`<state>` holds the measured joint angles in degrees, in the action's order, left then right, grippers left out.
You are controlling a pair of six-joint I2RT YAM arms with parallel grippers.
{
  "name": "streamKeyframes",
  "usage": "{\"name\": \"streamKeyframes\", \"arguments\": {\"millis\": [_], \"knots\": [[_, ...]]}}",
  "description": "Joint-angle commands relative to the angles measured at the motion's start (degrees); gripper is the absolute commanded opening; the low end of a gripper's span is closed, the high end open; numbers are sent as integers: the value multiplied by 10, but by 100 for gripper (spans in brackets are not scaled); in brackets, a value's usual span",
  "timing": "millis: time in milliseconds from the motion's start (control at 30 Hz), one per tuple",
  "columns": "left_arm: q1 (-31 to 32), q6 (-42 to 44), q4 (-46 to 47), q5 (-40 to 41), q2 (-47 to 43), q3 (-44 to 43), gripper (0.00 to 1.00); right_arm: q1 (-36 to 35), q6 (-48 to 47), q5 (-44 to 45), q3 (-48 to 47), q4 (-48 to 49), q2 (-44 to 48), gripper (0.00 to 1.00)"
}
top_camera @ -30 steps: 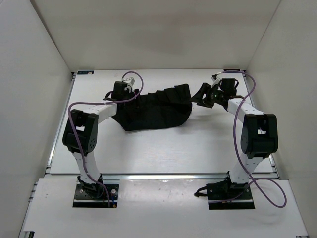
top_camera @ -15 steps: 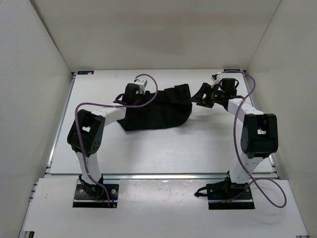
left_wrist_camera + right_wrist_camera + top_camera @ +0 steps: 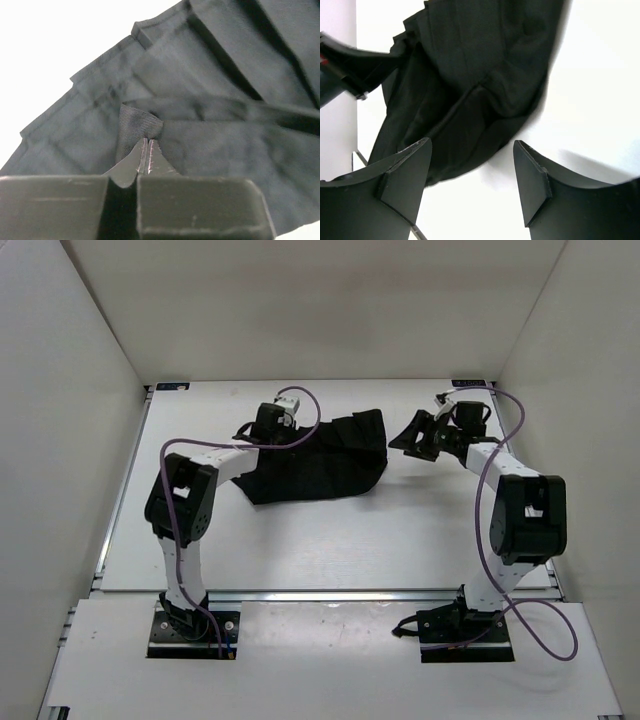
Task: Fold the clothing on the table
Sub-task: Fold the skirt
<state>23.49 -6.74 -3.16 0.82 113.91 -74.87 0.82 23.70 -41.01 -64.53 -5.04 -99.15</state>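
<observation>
The black pleated clothing [image 3: 320, 465] lies bunched across the back middle of the white table [image 3: 300, 540]. My left gripper [image 3: 262, 437] is at its upper left edge. In the left wrist view that gripper [image 3: 148, 140] is shut, and a small raised fold of the clothing [image 3: 225, 125] is pinched at its tips. Just off the garment's right end, my right gripper [image 3: 408, 437] hovers open. In the right wrist view its fingers [image 3: 472, 142] straddle bare table beside the curved edge of the clothing [image 3: 470, 60], touching nothing.
White walls close in the table on the left, back and right. A metal rail [image 3: 330, 593] runs along the near edge ahead of the arm bases. The left arm's housing [image 3: 350, 65] shows at the left of the right wrist view.
My left gripper has moved right onto the clothing's left edge and closed on a fold of it. The right gripper has shifted slightly and stays open.
</observation>
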Motion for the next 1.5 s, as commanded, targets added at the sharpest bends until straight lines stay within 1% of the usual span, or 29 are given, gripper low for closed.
{"name": "streamKeyframes", "arguments": {"millis": [0,100,133,167,233,267,333,367,433,500,533,567,600,633,700,733,767,833,867,900,933,1033,1100,1133,1200,1267,1333,1367,1467], "knots": [[-8,-22,-15,-39,-124,32,0,19,-16,-6,19,2,55,63],[-21,-50,-34,-87,-211,86,0,22,-31,-6,38,-24,82,63],[-29,-49,-53,-102,-245,104,0,18,-51,-2,43,-43,90,63],[-36,-54,-65,-109,-258,114,0,14,-62,1,42,-52,102,63],[-40,-51,-120,-117,-325,153,0,-4,-121,35,37,-116,117,63],[-44,-49,-132,-114,-341,159,0,-21,-140,51,32,-130,125,62],[-73,-59,-169,-128,-407,205,0,-62,-211,94,34,-172,147,60],[-83,-62,-180,-143,-440,223,0,-84,-253,118,48,-175,163,59],[-104,-65,-193,-148,-482,251,0,-106,-294,153,73,-167,189,69],[-114,-64,-199,-149,-511,271,0,-126,-336,197,98,-152,216,74],[-115,-64,-202,-149,-525,280,0,-138,-366,205,119,-138,229,74],[-116,-63,-208,-144,-527,286,0,-153,-395,225,146,-119,246,70],[-116,-59,-214,-141,-528,287,0,-162,-411,244,164,-107,263,59],[-120,-57,-219,-142,-530,287,0,-175,-438,257,198,-73,278,54],[-121,-54,-224,-138,-532,289,0,-204,-466,284,246,-32,320,57],[-122,-52,-227,-141,-528,291,0,-220,-484,286,273,-1,339,56],[-123,-54,-221,-144,-532,293,0,-235,-499,279,297,24,346,46],[-125,-53,-221,-151,-532,298,0,-260,-522,264,335,63,386,41],[-126,-53,-222,-156,-533,297,0,-288,-541,265,360,90,393,44],[-126,-56,-219,-152,-529,299,0,-315,-562,285,369,111,403,49],[-128,-56,-221,-149,-530,299,0,-326,-572,310,392,127,410,57],[-131,-54,-222,-156,-528,300,0,-368,-623,322,426,160,403,59],[-133,-49,-224,-158,-531,302,0,-397,-660,332,461,205,408,62],[-133,-52,-228,-167,-533,305,0,-403,-685,336,467,234,411,66],[-137,-51,-224,-168,-539,303,0,-417,-718,353,508,279,399,67],[-136,-52,-219,-173,-540,308,0,-420,-755,331,533,326,401,70],[-136,-55,-212,-181,-541,312,0,-435,-773,334,565,367,394,89],[-136,-55,-212,-189,-541,315,0,-441,-790,342,576,391,388,93],[-136,-56,-210,-191,-540,317,0,-446,-799,341,581,420,361,94]]}}
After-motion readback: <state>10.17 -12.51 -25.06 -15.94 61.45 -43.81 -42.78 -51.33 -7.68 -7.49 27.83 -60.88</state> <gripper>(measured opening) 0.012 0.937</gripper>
